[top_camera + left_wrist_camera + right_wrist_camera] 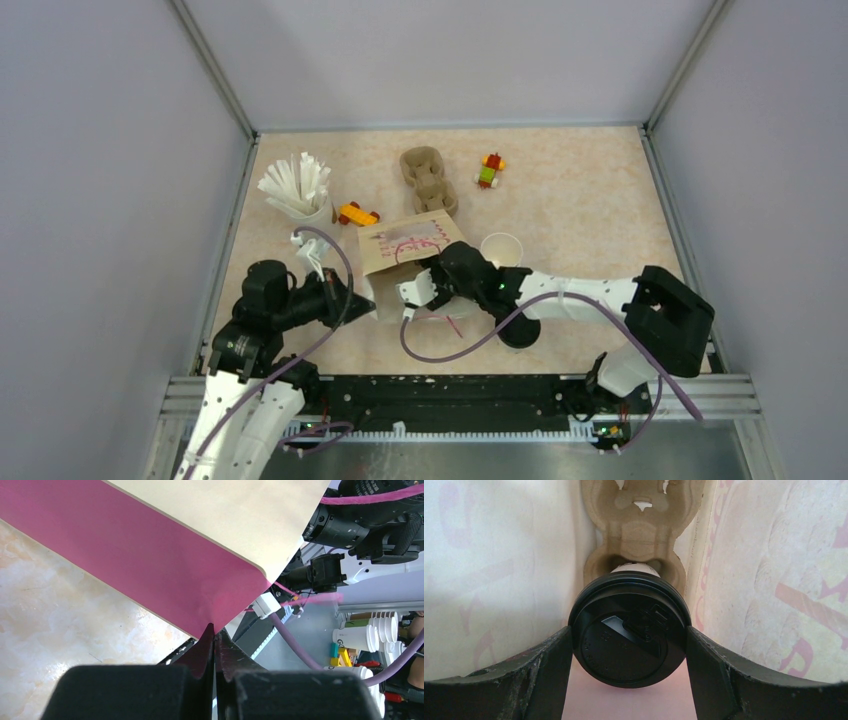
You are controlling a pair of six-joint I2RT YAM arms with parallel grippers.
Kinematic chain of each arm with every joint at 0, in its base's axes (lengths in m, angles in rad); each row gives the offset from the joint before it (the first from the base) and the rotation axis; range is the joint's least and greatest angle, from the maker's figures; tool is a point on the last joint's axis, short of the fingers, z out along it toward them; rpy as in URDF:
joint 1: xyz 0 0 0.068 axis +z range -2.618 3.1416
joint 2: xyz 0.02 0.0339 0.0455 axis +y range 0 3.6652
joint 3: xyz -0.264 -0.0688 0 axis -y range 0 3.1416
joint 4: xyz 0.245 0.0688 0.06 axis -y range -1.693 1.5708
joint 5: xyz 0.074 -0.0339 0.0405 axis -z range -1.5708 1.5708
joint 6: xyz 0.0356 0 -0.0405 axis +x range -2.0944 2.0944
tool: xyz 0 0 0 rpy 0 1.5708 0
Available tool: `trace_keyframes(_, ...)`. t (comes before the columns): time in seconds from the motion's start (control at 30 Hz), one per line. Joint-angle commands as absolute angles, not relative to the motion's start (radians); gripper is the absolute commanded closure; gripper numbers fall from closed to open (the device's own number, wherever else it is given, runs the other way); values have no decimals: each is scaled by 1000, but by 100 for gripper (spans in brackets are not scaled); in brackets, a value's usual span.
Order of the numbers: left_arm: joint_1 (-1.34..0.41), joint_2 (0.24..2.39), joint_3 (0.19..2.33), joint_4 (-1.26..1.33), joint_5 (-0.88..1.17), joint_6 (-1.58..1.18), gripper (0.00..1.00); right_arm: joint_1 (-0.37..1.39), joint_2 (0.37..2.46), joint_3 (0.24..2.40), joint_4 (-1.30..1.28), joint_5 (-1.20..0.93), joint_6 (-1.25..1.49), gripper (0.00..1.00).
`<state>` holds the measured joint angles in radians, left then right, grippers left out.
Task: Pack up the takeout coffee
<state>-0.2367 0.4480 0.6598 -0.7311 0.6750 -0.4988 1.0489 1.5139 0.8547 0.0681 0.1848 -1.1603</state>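
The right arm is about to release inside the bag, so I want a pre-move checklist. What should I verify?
1. The left gripper pinches the bag edge: ok.
2. The right gripper clamps the lidded cup: ok.
3. That cup lines up with the pulp tray's near hole: ok.
4. It sits fully in the hole: cannot tell.
5. The open cup on the table has a lid: not ok.

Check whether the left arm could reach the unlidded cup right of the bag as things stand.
Probably not: the left end effector is shut on the paper bag edge, and the bag and the right arm lie between it and the unlidded cup.
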Motion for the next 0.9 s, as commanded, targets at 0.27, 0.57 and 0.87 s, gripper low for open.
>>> trace_keyframes(0.27,-236,423,681,-680,723,-535,100,1015,1486,900,-107,169,-1131,23)
trace_keyframes(0.57,-236,447,708,-703,710,-508,100,1016,1452,1000,-262,103,-1088,14)
trace_keyframes(0.87,-236,455,714,-710,699,-511,100,1017,1428,1039,-321,90,-1084,7)
